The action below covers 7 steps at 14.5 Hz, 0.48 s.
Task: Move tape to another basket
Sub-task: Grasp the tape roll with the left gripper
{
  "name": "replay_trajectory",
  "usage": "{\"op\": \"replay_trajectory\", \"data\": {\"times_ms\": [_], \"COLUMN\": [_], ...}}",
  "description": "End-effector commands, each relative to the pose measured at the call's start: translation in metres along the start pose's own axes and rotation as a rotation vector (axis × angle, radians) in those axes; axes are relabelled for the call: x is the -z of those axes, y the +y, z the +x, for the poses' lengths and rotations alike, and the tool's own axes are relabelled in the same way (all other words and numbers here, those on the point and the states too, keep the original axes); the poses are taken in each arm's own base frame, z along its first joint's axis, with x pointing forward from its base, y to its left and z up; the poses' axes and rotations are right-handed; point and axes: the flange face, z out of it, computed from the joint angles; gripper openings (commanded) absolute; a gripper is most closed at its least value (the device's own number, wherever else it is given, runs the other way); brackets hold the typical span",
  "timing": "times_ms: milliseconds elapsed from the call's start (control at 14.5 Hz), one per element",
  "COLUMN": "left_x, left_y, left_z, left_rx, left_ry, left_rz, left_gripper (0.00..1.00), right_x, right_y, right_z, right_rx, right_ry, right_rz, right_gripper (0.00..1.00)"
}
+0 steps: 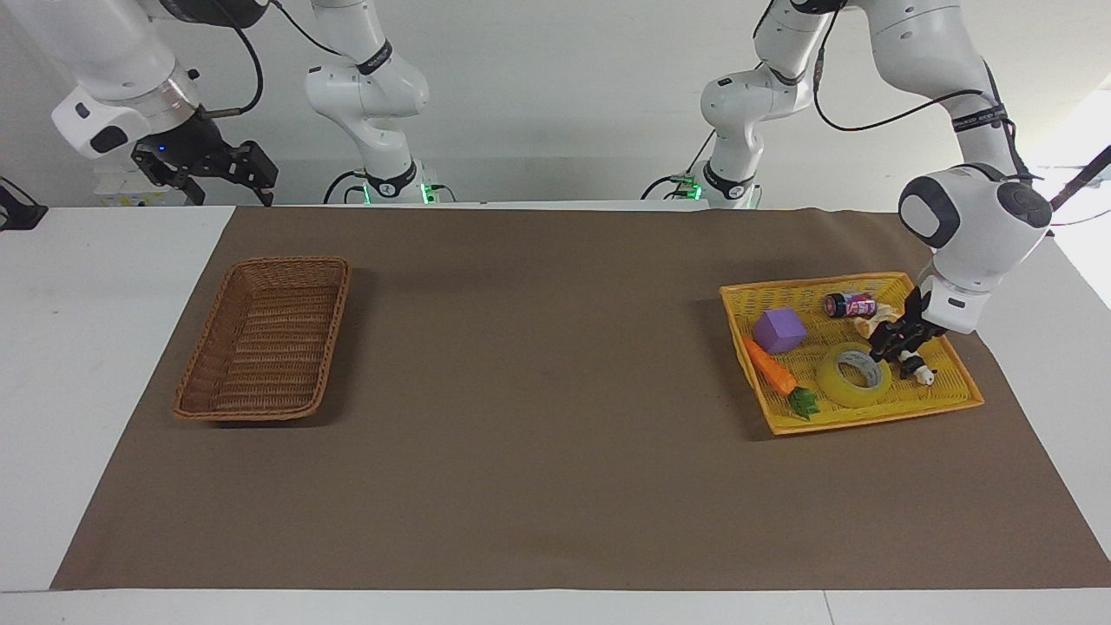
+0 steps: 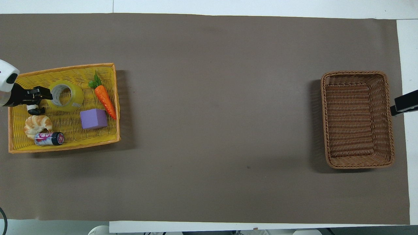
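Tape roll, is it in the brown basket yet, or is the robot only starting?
Only starting. The tape lies in the yellow tray. The left pincer is low beside it, over the tray, not gripping it. The brown basket has nothing in it. The right pincer waits. Grabbing, carrying and dropping remain.

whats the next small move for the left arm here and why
Probably ease the left pincer down onto the tape's rim and close. It hangs low at the rim but grips nothing, and the tape lies flat in the yellow tray. The wicker basket sits at the right arm's end, where the right pincer waits.
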Motion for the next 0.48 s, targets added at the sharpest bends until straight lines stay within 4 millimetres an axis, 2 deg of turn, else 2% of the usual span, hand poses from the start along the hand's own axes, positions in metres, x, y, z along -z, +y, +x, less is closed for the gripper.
{"op": "replay_trajectory", "data": {"times_ms": [0,346,415], "left_x": [-0.001,-0.019,-0.031], "left_y": [0.005,0.01,0.008], "left_z": [0.003,0.004,0.003], "left_rx": [-0.027,-0.094,-0.109], "left_ry": [0.024,0.002,-0.016], "left_rz": [0.005,0.003,0.002], "left_gripper": [0.76,0.75,0.75], "right_x": [0.0,0.0,0.0], "right_y": [0.002,0.002,0.002], "right_z": [-0.004,-0.005,-0.004], "right_rx": [0.022,0.02,0.022], "right_ry": [-0.003,-0.001,-0.003], "right_rz": [-0.005,-0.005,-0.005], "right_gripper": [0.99,0.99,0.99]}}
